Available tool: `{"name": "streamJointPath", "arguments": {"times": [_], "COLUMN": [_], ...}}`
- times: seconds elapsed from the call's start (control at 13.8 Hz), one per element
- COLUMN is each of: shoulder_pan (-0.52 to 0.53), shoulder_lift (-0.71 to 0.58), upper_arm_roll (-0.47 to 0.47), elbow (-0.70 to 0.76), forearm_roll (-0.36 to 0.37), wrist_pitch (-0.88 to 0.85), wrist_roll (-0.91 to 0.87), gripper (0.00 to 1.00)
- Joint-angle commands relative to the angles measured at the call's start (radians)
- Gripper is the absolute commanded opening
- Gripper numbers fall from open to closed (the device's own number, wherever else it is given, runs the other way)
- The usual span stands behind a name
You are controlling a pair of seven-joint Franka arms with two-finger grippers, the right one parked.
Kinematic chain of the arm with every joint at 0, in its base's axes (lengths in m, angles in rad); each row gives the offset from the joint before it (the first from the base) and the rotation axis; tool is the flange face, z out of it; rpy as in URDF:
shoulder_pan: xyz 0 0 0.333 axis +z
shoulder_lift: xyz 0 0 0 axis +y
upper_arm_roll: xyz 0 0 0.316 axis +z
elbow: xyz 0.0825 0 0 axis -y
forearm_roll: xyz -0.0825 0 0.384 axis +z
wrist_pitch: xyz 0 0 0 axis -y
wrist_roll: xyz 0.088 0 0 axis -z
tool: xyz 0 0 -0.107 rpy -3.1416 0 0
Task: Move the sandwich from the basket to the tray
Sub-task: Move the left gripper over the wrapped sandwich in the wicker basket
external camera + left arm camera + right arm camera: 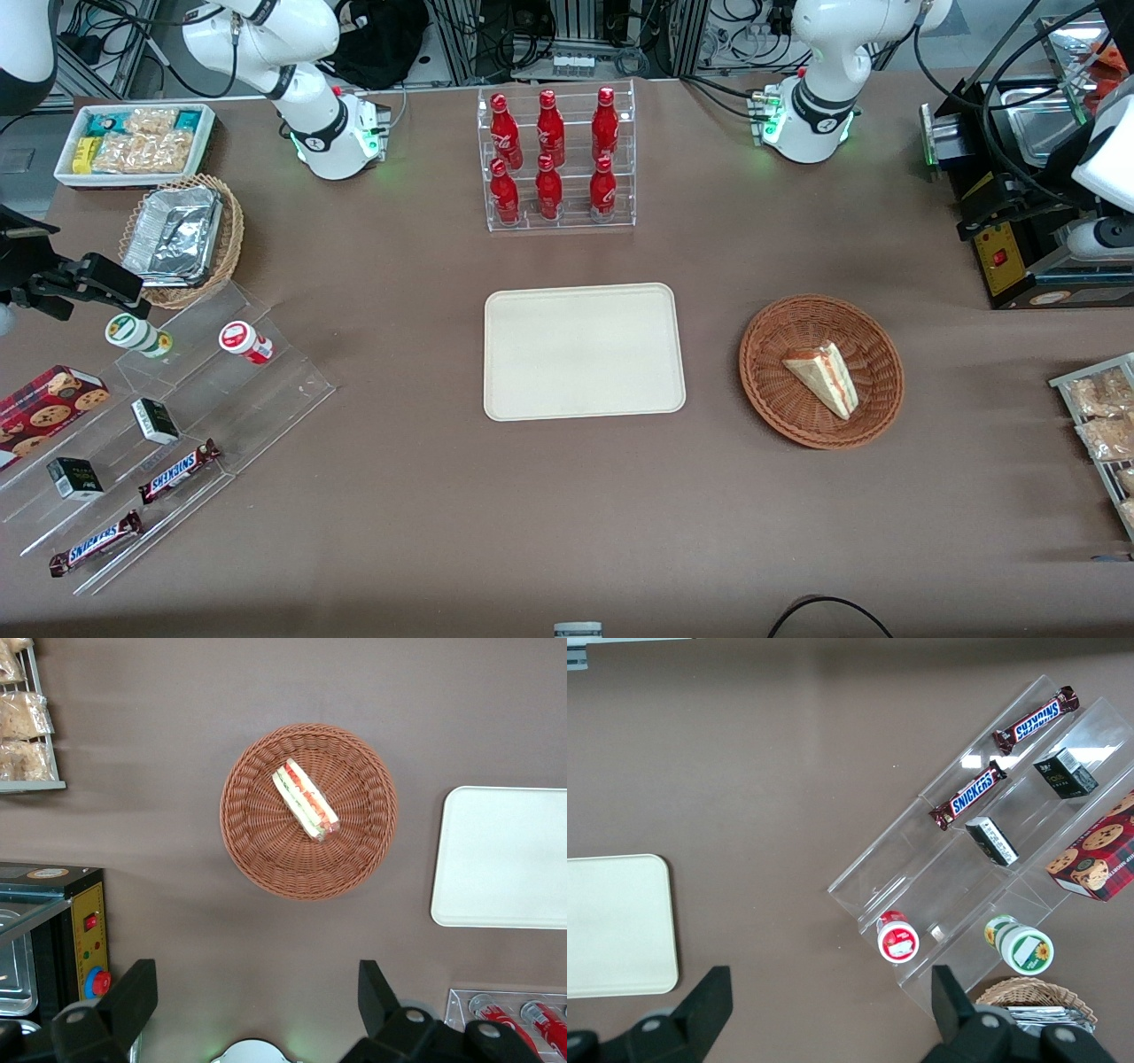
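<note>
The sandwich [824,377], a pale wedge with red and green filling, lies in the round reddish-brown basket [780,354] toward the working arm's end of the table. The cream tray [585,350] sits beside the basket, bare, at mid-table. The left wrist view looks straight down on the sandwich [306,802], the basket [354,850] and an end of the tray [505,859]. My left gripper [255,973] hangs high above the table, a little farther from the front camera than the basket. It is open wide with nothing between its black fingers [137,983].
A black machine with a yellow panel [1005,257] stands near the working arm. A wire rack of snack bags [1099,425] lies at that table end. A clear rack of red bottles [554,159] stands farther back than the tray. A stepped acrylic display [177,425] holds snacks toward the parked arm's end.
</note>
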Motion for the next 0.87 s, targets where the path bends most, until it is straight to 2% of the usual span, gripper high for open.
{"name": "streamJointPath", "arguments": {"times": [0.0,0.51,0.8], "shoulder_pan": [0.004,0.001,-0.002], "shoulder_lift": [-0.008,0.095,0.092], "upper_arm_roll": [-0.001,-0.004,-0.024], "elbow": [-0.002,-0.039,-0.260], "forearm_roll": [0.029,0.063,0.064], "wrist_pitch": [-0.005,0.054,0.315], "wrist_roll": [0.012,-0.052,-0.164], "gripper": [1.00,1.00,1.00]}}
